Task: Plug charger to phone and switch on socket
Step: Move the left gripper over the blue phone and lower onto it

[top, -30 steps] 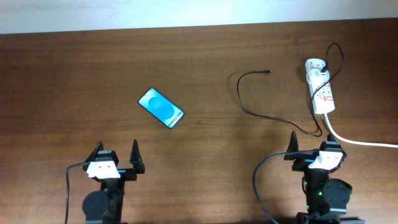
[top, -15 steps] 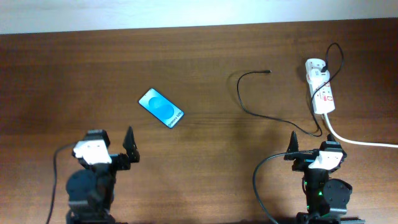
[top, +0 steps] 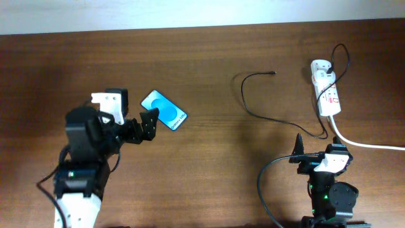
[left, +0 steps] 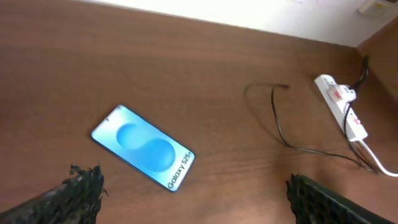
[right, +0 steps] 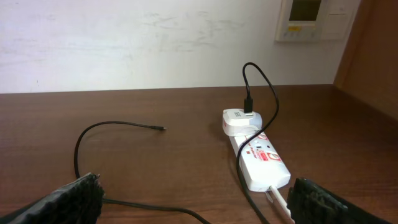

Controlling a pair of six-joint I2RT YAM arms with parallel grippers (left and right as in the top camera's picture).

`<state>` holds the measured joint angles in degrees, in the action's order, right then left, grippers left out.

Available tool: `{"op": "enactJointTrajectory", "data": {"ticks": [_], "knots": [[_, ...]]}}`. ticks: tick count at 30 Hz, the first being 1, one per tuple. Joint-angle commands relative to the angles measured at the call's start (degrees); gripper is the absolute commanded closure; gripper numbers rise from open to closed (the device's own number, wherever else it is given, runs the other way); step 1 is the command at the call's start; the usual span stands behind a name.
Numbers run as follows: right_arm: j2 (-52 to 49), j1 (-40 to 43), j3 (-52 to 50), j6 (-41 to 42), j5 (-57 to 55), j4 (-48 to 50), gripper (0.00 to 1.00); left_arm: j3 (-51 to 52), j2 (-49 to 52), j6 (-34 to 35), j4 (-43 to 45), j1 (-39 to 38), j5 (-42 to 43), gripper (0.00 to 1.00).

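Note:
The phone (top: 164,109) lies flat on the brown table, its blue screen up, and it also shows in the left wrist view (left: 144,147). My left gripper (top: 140,119) is open and empty, raised just in front of the phone's near edge (left: 196,194). The charger (top: 244,96) curls over the table with its plug tip (top: 273,73) free; the other end sits in the white adapter on the socket (top: 328,95). My right gripper (top: 315,151) is open and empty (right: 196,186), raised and short of the socket (right: 261,158) and the charger (right: 78,146).
A thick white cord (top: 370,145) runs from the socket off to the right. The white wall borders the table's far edge (top: 202,26). A wall panel (right: 310,18) hangs behind the socket.
My left arm has risen and swung forward to the phone, its gripper still open. The right arm, phone, charger and socket have not moved.

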<state>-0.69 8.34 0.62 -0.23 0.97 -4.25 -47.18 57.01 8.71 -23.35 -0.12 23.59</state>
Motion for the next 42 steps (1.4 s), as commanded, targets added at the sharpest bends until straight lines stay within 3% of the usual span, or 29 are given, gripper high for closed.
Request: {"op": "enactJointTrajectory", "data": {"ticks": [1, 7, 12, 13, 15, 20, 24, 27, 31, 38, 42], "knots": [[0.3, 0.0, -0.3, -0.2, 0.3, -0.3, 0.01, -6.4, 6.8, 2.7, -3.4, 0.3, 2.1, 0.01], [0.3, 0.0, -0.3, -0.2, 0.3, -0.3, 0.01, -21.4, 20.7, 5.0, -11.4, -0.4, -0.5, 0.01], [0.3, 0.0, -0.3, -0.2, 0.3, -0.2, 0.01, -35.5, 29.2, 11.9, -21.4, -9.1, -23.3, 0.01], [0.3, 0.0, -0.3, -0.2, 0.3, -0.3, 0.01, -37.5, 30.9, 14.8, -21.8, -10.4, -24.2, 0.01], [0.3, 0.0, -0.3, -0.2, 0.3, -0.3, 0.01, -38.7, 34.6, 23.4, -21.7, -11.4, -23.3, 0.01], [0.3, 0.0, -0.3, -0.2, 0.3, -0.3, 0.01, -39.6, 42.6, 34.1, -21.5, -11.5, -21.9, 0.01], [0.3, 0.0, -0.3, -0.2, 0.3, -0.3, 0.01, -41.4, 49.0, 35.4, -21.3, -11.4, -17.3, 0.01], [0.3, 0.0, -0.3, -0.2, 0.3, -0.3, 0.01, -41.4, 49.2, 35.3, -23.6, -11.5, -11.0, 0.01], [0.3, 0.0, -0.3, -0.2, 0.3, -0.3, 0.01, -41.5, 49.2, 36.0, -27.5, -11.7, -9.6, 0.01], [0.3, 0.0, -0.3, -0.2, 0.3, -0.3, 0.01, -52.7, 49.3, 41.7, -37.6, -11.8, -18.7, 0.0], [0.3, 0.0, -0.3, -0.2, 0.3, -0.3, 0.01, -57.8, 52.0, 43.1, -39.7, -11.8, -19.1, 0.0]]}}
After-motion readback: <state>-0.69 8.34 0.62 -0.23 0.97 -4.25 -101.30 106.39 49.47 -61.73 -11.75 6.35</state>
